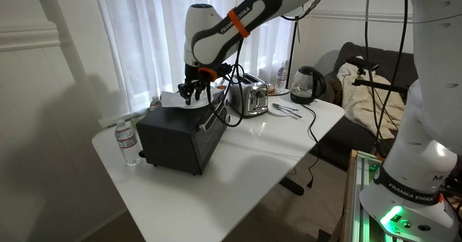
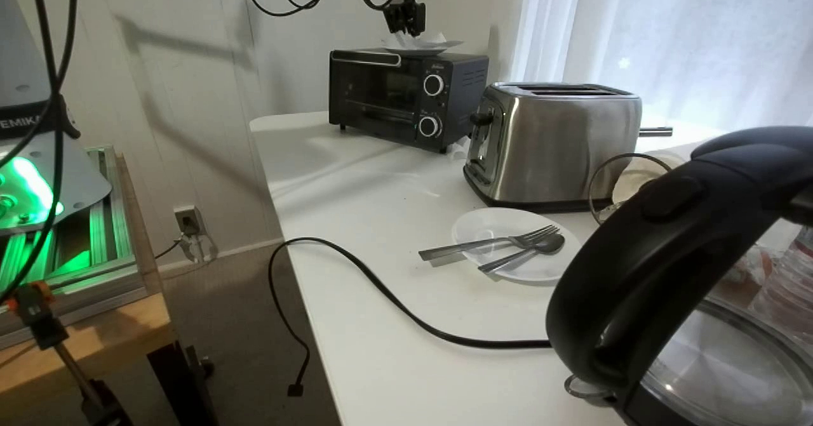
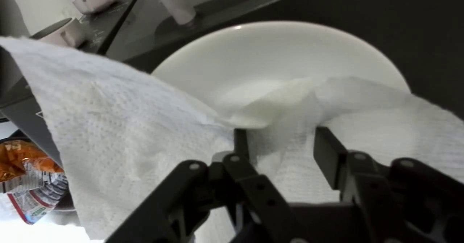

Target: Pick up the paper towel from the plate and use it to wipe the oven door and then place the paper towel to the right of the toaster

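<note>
The paper towel [image 3: 119, 127] is a white crumpled sheet on the plate [image 3: 290, 47], spreading past its rim. The towel also shows in an exterior view [image 1: 173, 99]. The plate rests on top of the black oven, and its edge shows in an exterior view [image 2: 422, 51]. My gripper [image 3: 281, 141] points down at the towel, fingers apart, with creased towel below and between the fingertips. It also shows in both exterior views [image 1: 193, 98] [image 2: 409, 29]. The oven door [image 2: 375, 89] is shut. The silver toaster [image 2: 571, 146] stands beside the oven, also visible in an exterior view [image 1: 252, 94].
A white plate with a fork and spoon [image 2: 508, 242] lies near the toaster. A kettle [image 1: 306, 85] with a black cord stands beyond. A water bottle [image 1: 127, 144] stands beside the oven. The oven's handle [image 3: 174, 4] and knobs [image 3: 63, 33] stick out near the plate.
</note>
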